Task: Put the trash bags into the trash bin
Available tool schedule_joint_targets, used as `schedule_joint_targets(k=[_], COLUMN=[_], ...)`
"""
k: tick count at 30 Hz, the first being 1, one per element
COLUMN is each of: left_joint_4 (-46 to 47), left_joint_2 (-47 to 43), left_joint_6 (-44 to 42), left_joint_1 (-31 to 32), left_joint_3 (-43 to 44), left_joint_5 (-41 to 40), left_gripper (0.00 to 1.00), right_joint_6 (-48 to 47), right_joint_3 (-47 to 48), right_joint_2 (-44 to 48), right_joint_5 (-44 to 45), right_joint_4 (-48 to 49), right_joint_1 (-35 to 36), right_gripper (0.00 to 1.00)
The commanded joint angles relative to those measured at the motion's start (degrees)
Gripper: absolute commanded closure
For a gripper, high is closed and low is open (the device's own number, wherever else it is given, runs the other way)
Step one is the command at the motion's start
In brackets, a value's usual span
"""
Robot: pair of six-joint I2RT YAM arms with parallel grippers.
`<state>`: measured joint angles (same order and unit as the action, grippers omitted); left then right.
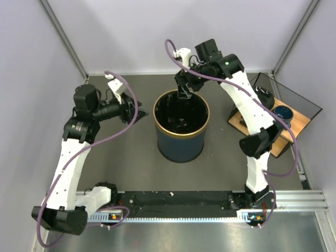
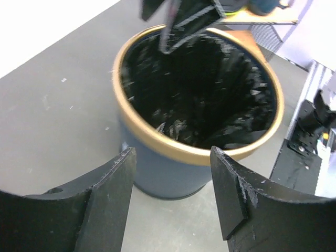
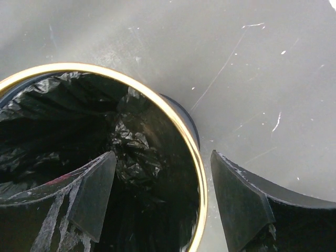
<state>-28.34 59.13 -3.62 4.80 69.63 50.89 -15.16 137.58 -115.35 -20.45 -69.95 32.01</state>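
The dark navy trash bin [image 1: 181, 148] with a gold rim stands mid-table. A crinkly black trash bag [image 1: 181, 113] lies inside it, crumpled against the walls [image 2: 210, 89] [image 3: 134, 144]. My right gripper [image 1: 185, 94] hangs open over the bin's far rim [image 3: 173, 113]. One of its fingers [image 3: 92, 194] is inside the bin and the other is outside, neither holding anything [image 3: 164, 157]. My left gripper [image 1: 137, 113] is open and empty, hovering left of the bin and apart from it. Through its fingers [image 2: 172, 157] I see the bin's wall [image 2: 168, 176].
A wooden board [image 1: 294, 126] at the right edge carries a small blue bowl [image 1: 285, 112] and a black item [image 1: 264, 97], with a clear-framed box around them. A black strip [image 1: 178, 199] runs along the near edge between the arm bases.
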Motion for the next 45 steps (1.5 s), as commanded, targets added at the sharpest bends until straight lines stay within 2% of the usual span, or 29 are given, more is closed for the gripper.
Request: schedule_joint_targets(k=[1,4,9,14,15,16,22,23,26,27,28,31,36,38,42,44,45], left_joint_4=[3.03,3.11,2.85,0.57,-0.39,-0.75,-2.94,-3.30,-4.35,-4.71,-5.23,-7.69,-14.00,-15.86,-16.31,-17.53,-19.02], left_joint_2=[-0.34,0.54,3.00,3.88,4.32,4.50,3.71,3.53,2.74,2.65,2.74,3.35,5.90,7.74,8.72,9.94,10.73], left_joint_6=[-2.26,-3.41,-4.81,-7.28,-7.54,-7.63,-8.95,-9.30,-9.74,-9.48,-9.22,-7.37,-6.59,-5.44,-0.27,2.02,2.82], left_joint_1=[9.41,14.34,15.94,15.94,15.94,15.94,16.03,16.03,15.94,15.94,15.94,15.68,11.39,8.84,-2.22,-3.65,-4.00], left_joint_3=[2.10,1.04,-3.69,-6.17,-6.08,-5.91,-2.57,-1.35,0.94,1.73,2.61,6.83,16.40,20.18,22.13,23.62,24.32], left_joint_5=[-2.81,-6.49,-8.88,-10.82,-10.82,-10.90,-12.40,-12.66,-13.80,-13.89,-14.41,-17.48,-17.76,-16.01,-9.77,-12.38,-16.57], left_gripper=[0.38,0.42,0.47,0.52,0.52,0.52,0.49,0.47,0.35,0.32,0.24,0.15,0.06,0.02,0.02,0.02,0.02], right_joint_6=[2.50,3.29,5.84,6.02,5.76,5.67,5.40,5.23,5.75,6.01,6.28,7.42,11.20,12.86,14.37,14.80,14.81], right_joint_3=[-1.17,-3.36,-8.46,-12.77,-13.47,-15.04,-20.06,-20.59,-21.83,-21.48,-20.43,-17.19,-16.02,-17.51,-23.13,-26.82,-28.23], right_joint_2=[6.19,8.29,10.76,12.60,12.78,13.04,15.33,15.59,17.08,17.44,17.61,17.96,20.95,23.41,28.77,32.36,33.60], right_joint_5=[-0.38,-1.26,-4.68,-6.09,-6.62,-6.80,-8.55,-8.56,-8.73,-8.91,-9.08,-9.78,-11.19,-11.72,-13.56,-14.18,-14.18], right_joint_4=[1.22,1.22,1.57,2.36,2.37,2.63,4.30,4.56,6.05,6.67,7.11,7.81,11.50,14.22,17.22,17.57,17.57], right_joint_1=[-1.51,-2.47,-5.81,-7.84,-7.84,-7.75,-7.93,-7.84,-7.93,-7.93,-7.93,-8.19,-11.00,-13.53,-17.49,-18.73,-19.87], right_gripper=[0.26,0.25,0.29,0.40,0.47,0.50,0.60,0.60,0.48,0.42,0.40,0.32,0.22,0.21,0.22,0.22,0.22])
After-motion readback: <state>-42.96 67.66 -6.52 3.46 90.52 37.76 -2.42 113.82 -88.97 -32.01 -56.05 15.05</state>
